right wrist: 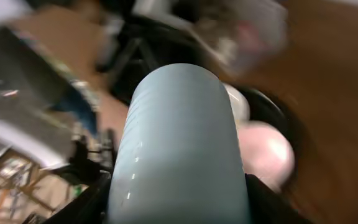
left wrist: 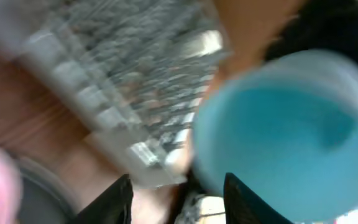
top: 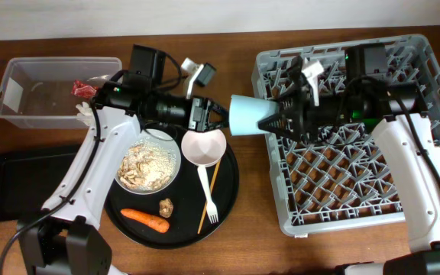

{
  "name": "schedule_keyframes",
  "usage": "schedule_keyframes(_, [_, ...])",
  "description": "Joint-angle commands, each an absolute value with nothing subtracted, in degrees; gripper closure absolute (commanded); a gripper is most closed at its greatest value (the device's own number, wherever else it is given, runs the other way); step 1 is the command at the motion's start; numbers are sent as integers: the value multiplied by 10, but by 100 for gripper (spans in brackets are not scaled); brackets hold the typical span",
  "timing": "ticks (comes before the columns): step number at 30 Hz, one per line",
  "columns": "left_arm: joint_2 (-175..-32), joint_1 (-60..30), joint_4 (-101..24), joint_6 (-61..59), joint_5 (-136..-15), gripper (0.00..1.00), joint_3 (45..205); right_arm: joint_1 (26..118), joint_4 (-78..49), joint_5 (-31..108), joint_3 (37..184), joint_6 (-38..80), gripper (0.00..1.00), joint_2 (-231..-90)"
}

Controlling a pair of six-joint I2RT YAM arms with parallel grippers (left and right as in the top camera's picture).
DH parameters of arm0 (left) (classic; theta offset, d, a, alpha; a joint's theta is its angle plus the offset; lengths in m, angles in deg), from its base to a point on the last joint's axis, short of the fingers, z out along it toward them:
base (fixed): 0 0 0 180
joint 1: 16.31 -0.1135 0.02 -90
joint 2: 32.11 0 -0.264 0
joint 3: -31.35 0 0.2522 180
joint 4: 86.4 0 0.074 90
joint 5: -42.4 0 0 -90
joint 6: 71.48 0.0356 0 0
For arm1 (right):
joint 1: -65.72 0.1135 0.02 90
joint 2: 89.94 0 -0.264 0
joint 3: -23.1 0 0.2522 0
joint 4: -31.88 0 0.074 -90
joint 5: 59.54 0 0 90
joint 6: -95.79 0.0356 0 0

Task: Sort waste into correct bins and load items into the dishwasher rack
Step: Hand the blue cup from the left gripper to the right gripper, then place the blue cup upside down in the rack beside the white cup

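Note:
My right gripper (top: 275, 121) is shut on the small light-blue cup (top: 249, 114) and holds it on its side, in the air, at the left edge of the grey dishwasher rack (top: 357, 198). In the right wrist view the cup (right wrist: 179, 137) fills the space between the fingers (right wrist: 179, 202). My left gripper (top: 217, 116) is open and empty just left of the cup's mouth; its wrist view is blurred, with the cup (left wrist: 291, 130) to the upper right of the jaws (left wrist: 176, 199). The pink bowl (top: 203, 145) sits below them.
The round black tray (top: 231, 191) holds a white plate (top: 176, 164) of beige scraps (top: 147, 166), a white fork (top: 208, 191), a wooden stick (top: 208, 195), a carrot (top: 145, 219) and a brown lump (top: 166, 206). The clear tub (top: 37, 95) holds a red wrapper (top: 84, 89). A shallow black tray (top: 10, 187) lies far left.

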State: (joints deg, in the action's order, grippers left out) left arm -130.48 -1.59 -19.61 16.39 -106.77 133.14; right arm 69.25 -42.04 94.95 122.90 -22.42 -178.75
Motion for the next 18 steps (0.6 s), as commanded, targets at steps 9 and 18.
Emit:
schedule_keyframes(9, [-1308,-24,-61,164,-640,55,1336,534,-488,461,1314,-2,61,-1786])
schedule_keyframes(18, [-1308,-24,-61,164,-641,55,1336,373,-484,318,1318,88,69,-1831])
